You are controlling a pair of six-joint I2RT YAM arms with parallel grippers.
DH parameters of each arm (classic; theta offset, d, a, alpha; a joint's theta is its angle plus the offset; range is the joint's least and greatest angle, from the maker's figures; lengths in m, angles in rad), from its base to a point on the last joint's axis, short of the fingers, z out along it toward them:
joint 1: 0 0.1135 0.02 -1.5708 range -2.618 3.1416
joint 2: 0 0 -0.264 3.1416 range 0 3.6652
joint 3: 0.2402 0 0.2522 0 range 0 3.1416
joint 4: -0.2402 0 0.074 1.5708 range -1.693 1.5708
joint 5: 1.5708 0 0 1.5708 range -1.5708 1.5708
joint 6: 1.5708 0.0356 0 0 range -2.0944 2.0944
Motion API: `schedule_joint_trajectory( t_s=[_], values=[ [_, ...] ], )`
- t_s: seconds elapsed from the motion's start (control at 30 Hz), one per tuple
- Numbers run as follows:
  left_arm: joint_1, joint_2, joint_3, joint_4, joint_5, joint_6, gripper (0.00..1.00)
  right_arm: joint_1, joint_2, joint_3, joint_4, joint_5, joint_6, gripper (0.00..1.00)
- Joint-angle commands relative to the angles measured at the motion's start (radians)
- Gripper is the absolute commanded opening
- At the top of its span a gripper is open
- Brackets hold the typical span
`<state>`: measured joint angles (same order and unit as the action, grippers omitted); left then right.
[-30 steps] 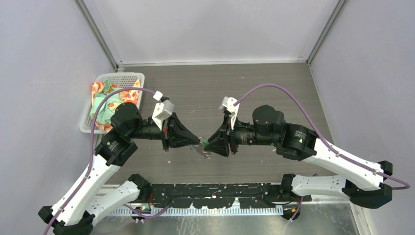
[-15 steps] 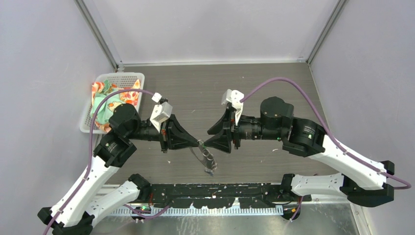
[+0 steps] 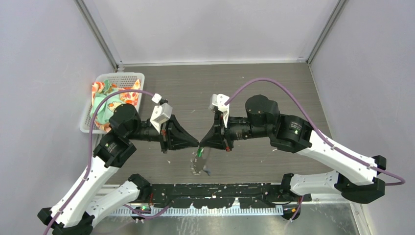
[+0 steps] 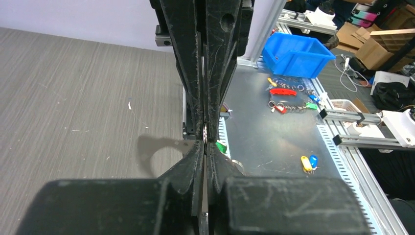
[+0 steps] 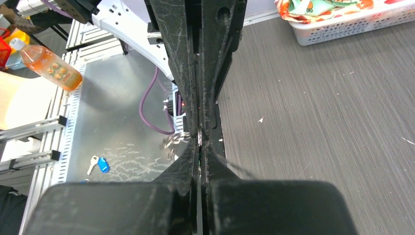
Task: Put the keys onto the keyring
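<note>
both claws are meeting tip to tip above the table (image 3: pixel 274 83). the left gripper (image 3: pixel 197 143) is pinching the keyring (image 3: pixel 196 165), which is dangling beneath. the right gripper (image 3: pixel 202 144) is pressing fully together, its catch hidden. the green-headed key (image 3: pixel 199 152) is hanging just under the tips, on the ring.

Top view: two grippers, left gripper (image 3: pixel 196 143) and right gripper (image 3: pixel 203 143); one keyring (image 3: pixel 196 165); one green-headed key (image 3: pixel 199 152); one basket (image 3: pixel 113 77), left edge of the table (image 3: pixel 274 83).

Left end effector (image 3: pixel 197 143) closed, right end effector (image 3: pixel 202 143) closed, tips meeting
</note>
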<state>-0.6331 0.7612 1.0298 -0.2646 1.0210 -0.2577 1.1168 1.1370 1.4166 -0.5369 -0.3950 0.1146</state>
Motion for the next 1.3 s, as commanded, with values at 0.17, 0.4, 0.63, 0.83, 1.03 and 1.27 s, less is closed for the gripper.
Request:
schedule_joint_trajectory(
  t_s=[0.17,0.4,0.63,0.83,1.03,1.27],
  values=[
    [-0.003,0.054,0.117,-0.364,-0.008,0.407,0.42,-0.008,0.129,0.227,-0.293,-0.026,-0.034,0.01],
    [-0.004,0.140,0.231,-0.529,0.053,0.565,0.40,-0.008,0.277,0.409,-0.498,-0.048,-0.066,0.01],
    [-0.004,0.155,0.255,-0.633,0.087,0.634,0.31,-0.006,0.327,0.481,-0.562,-0.033,-0.081,0.01],
    [-0.004,0.166,0.251,-0.638,0.059,0.653,0.35,0.002,0.359,0.534,-0.600,-0.042,-0.094,0.01],
    [-0.004,0.174,0.258,-0.604,0.022,0.635,0.45,0.012,0.381,0.570,-0.634,-0.042,-0.105,0.01],
    [-0.004,0.167,0.247,-0.547,0.073,0.570,0.35,0.019,0.397,0.589,-0.637,-0.044,-0.103,0.01]
  ],
)
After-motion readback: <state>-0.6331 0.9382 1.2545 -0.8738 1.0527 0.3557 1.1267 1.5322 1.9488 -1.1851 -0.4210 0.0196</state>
